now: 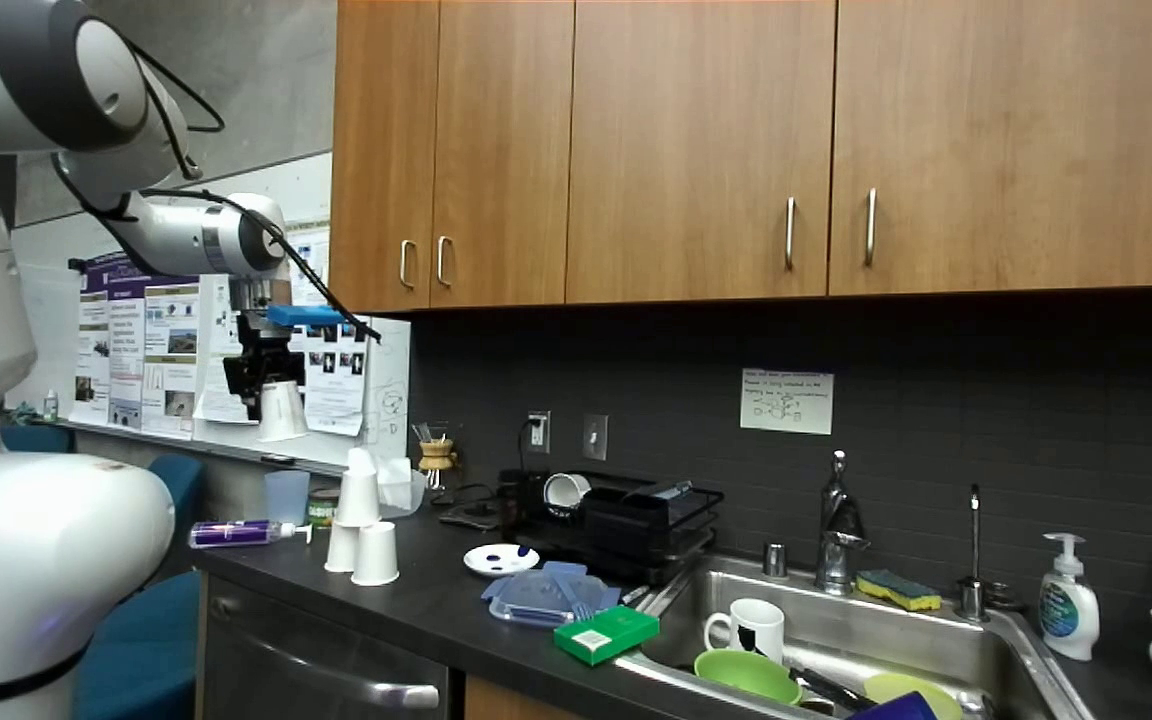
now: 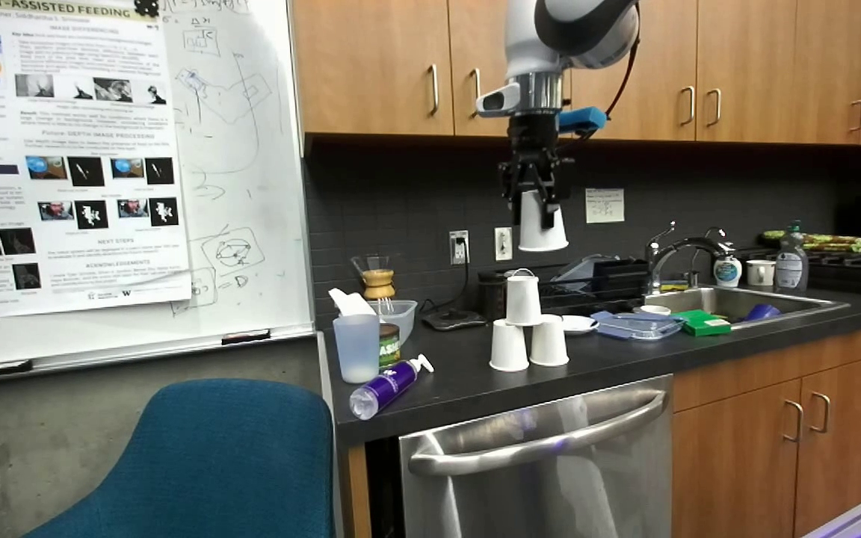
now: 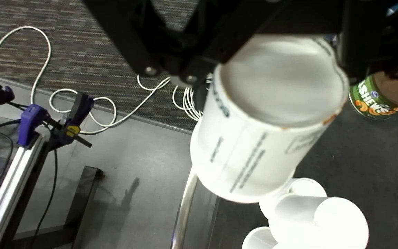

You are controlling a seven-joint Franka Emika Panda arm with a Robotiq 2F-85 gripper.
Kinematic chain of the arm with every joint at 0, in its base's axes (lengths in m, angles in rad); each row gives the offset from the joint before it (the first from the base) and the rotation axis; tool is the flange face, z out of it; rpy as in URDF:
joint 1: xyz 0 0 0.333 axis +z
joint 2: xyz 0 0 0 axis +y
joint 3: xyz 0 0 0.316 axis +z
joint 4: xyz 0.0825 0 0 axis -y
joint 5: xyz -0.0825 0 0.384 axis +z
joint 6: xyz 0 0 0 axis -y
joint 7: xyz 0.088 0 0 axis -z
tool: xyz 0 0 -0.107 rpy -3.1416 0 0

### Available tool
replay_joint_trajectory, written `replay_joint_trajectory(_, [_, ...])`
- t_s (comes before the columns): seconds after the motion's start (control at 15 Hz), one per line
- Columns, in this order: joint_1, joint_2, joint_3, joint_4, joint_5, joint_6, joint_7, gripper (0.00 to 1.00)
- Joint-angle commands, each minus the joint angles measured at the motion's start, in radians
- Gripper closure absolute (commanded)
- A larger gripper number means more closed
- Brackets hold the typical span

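Gripper [image 3: 276, 79] pinches an upturned cup [image 3: 247, 152], with 3 stacked cups [image 2: 523, 308] and cashew can [image 3: 375, 99] below.

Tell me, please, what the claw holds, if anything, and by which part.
The claw holds an upside-down white cup, by its sides near the base.

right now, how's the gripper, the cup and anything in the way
Gripper closed on a white cup. Cup upside down, in the air. Possible obstacle: stacked cups, lower, standing on the counter, not touching it.
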Motion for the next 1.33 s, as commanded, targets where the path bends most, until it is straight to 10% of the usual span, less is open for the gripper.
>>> replay_joint_trajectory(0.0, [-0.03,0.025,-0.014,0.06,0.018,-0.049,-0.075,0.58])
replay_joint_trajectory(1.27, [-0.128,0.305,-0.017,0.429,0.015,-0.177,-0.224,0.58])
